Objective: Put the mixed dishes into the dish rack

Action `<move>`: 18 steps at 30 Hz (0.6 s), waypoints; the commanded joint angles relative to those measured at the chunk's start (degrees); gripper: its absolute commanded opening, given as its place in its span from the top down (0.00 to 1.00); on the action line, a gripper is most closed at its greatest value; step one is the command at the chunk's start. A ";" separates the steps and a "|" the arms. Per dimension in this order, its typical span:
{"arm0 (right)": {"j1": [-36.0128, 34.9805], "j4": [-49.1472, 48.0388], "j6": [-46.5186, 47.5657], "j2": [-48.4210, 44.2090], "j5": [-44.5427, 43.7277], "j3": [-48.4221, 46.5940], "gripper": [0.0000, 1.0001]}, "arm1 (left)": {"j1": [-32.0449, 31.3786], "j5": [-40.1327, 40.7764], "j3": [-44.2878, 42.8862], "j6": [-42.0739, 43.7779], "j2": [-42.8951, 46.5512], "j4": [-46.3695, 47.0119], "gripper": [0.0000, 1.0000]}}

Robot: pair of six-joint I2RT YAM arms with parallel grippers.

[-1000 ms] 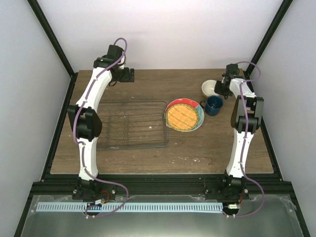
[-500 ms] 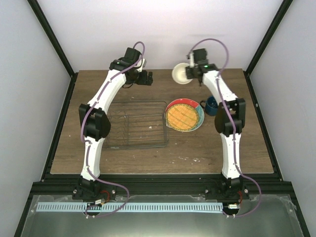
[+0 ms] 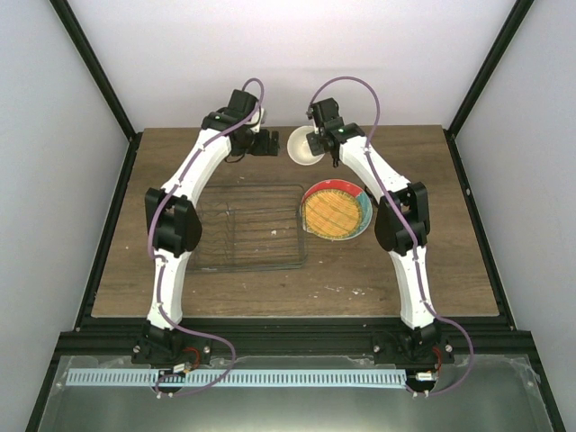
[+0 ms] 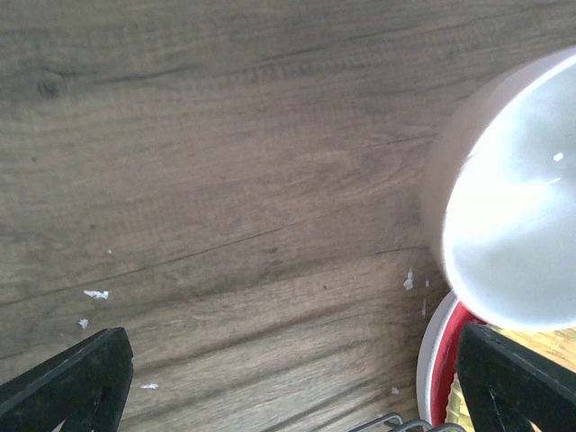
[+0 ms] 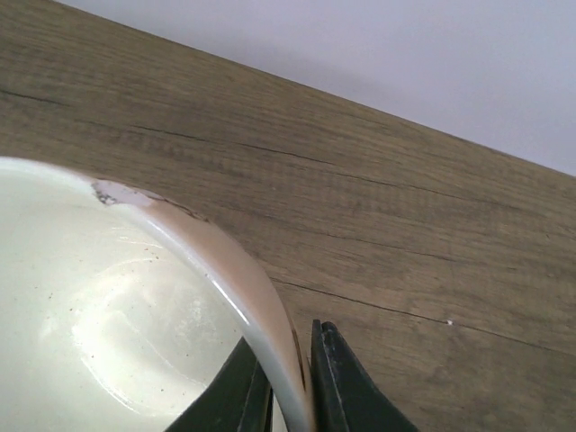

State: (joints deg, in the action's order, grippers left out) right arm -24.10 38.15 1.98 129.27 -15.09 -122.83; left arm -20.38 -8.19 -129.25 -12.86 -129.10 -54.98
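My right gripper (image 3: 317, 144) is shut on the rim of the small cream bowl (image 3: 302, 146) and holds it tilted above the far middle of the table. In the right wrist view the fingers (image 5: 337, 378) pinch the bowl's rim (image 5: 261, 297). My left gripper (image 3: 267, 142) is open and empty just left of the bowl, which shows in its view (image 4: 513, 198). The yellow-orange grid plate (image 3: 334, 211) lies on the red plate (image 3: 362, 200), right of the wire dish rack (image 3: 247, 227). A whitish rim (image 4: 427, 351) shows under the red plate. The blue mug is hidden behind my right arm.
The rack holds nothing and lies flat in the left middle of the wooden table (image 3: 387, 270). Its wire corner (image 4: 396, 421) shows at the bottom of the left wrist view. Dark frame posts and pale walls close in the sides and back.
My right gripper has carried the bowl from the far right to the far middle, leftward toward the left gripper. The left gripper moved right over the past second, and is still moving.
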 commanded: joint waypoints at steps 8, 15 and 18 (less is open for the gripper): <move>-2.97 0.17 -6.61 -4.15 0.00 -1.46 0.99 | -2.02 -4.69 3.08 -0.59 2.00 3.45 0.00; -4.86 0.59 -6.89 -3.70 0.39 -1.73 0.99 | -2.03 -5.34 3.88 -0.54 2.09 3.80 0.00; -5.42 1.36 -6.95 -3.60 0.56 -2.56 0.99 | -2.05 -5.10 4.71 -0.50 2.17 4.16 0.01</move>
State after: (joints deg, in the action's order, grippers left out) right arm -28.42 41.10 -3.60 128.66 -14.94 -122.83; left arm -22.39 -12.47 -125.75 -13.28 -129.10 -51.96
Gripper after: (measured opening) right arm 0.101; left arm 0.996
